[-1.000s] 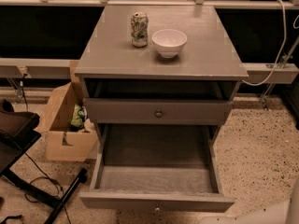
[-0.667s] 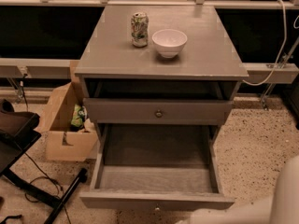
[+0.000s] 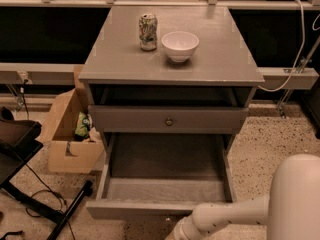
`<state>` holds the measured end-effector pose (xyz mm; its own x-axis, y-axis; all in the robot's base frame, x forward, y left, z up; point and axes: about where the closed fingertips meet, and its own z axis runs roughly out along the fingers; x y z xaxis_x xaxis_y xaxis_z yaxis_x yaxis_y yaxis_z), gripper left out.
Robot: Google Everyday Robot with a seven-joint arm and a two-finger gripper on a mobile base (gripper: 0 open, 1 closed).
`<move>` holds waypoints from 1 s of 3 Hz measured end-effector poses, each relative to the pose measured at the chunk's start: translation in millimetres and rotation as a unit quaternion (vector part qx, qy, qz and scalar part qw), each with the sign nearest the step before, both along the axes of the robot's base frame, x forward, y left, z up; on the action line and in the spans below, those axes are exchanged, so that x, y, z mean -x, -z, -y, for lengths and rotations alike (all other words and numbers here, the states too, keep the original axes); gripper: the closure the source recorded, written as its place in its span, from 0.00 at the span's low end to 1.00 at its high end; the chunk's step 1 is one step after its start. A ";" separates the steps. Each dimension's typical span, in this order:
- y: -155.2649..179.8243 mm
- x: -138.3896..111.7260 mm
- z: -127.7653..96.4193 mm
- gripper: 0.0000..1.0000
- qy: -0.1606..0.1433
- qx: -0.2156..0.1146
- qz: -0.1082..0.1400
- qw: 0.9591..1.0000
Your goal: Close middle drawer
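Observation:
The middle drawer [image 3: 150, 209] is a grey wooden box pulled far out of the grey cabinet [image 3: 120, 59]. Its inside [image 3: 165, 174] holds nothing. Its flat front faces the bottom of the view, and the knob is barely visible at the front's lower edge. My white arm [image 3: 225, 216] reaches in from the lower right, and its wrist [image 3: 184, 230] ends just in front of the drawer front near the middle. The gripper lies past the wrist, below the bottom edge of the view.
The drawer above [image 3: 169, 120], with a round knob, stands slightly out. A green can [image 3: 148, 31] and a white bowl [image 3: 180, 45] sit on the cabinet top. A cardboard box [image 3: 70, 134] stands on the floor at the left, with a dark stand and cables [image 3: 30, 184].
My arm has come further in from the lower right corner, moving left along the front of the pulled-out drawer. That drawer has moved slightly in.

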<state>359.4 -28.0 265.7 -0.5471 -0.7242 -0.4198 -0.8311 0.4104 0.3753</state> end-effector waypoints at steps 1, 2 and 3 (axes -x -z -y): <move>-3.3 -56.8 -6.3 1.00 -0.005 0.023 0.014 1.000; -3.3 -56.8 -6.3 1.00 -0.005 0.023 0.014 1.000; 0.7 -72.7 -8.6 1.00 -0.007 0.006 0.019 1.000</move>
